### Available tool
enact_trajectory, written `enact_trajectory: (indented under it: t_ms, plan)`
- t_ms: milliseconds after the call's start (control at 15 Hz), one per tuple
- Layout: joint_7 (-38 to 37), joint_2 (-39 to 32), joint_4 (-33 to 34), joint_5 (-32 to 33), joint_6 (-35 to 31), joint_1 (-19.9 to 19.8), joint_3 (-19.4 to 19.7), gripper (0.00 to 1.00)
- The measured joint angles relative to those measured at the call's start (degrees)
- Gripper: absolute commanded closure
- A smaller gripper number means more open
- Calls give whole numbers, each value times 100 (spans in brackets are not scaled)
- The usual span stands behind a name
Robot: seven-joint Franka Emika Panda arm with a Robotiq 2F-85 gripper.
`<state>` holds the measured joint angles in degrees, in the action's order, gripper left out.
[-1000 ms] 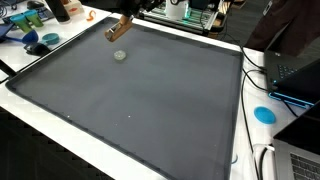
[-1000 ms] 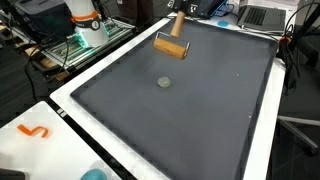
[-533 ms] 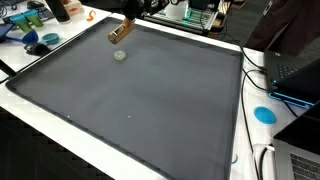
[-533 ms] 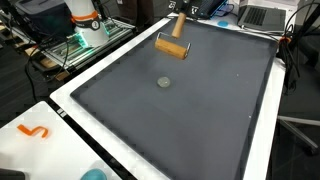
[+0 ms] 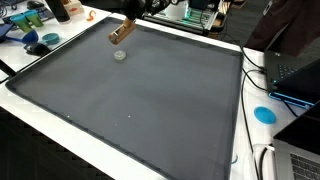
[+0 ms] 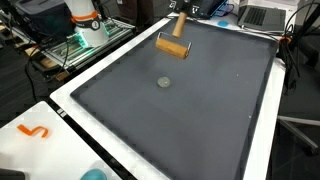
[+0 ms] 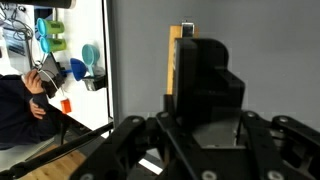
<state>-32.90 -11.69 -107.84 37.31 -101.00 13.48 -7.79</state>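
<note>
Wooden tool hangs in an exterior view over the grey mat's far edge, clamped in the closed gripper, near a small round disc. In an exterior view the tool hovers beyond the disc, apart from it. The wrist view shows its wooden edge against the mat.

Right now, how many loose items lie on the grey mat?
1: a small round grey piece near the wooden block. That block is held in the gripper, not loose. Tiny specks may go unseen.

Two elevated corner views sharing mat; wrist close-up
</note>
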Motion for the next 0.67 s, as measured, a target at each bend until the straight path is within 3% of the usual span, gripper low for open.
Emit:
enact_trajectory:
  t_ms: [667]
  plan:
    - [87,2,147,-41,-11,-4,5,76]
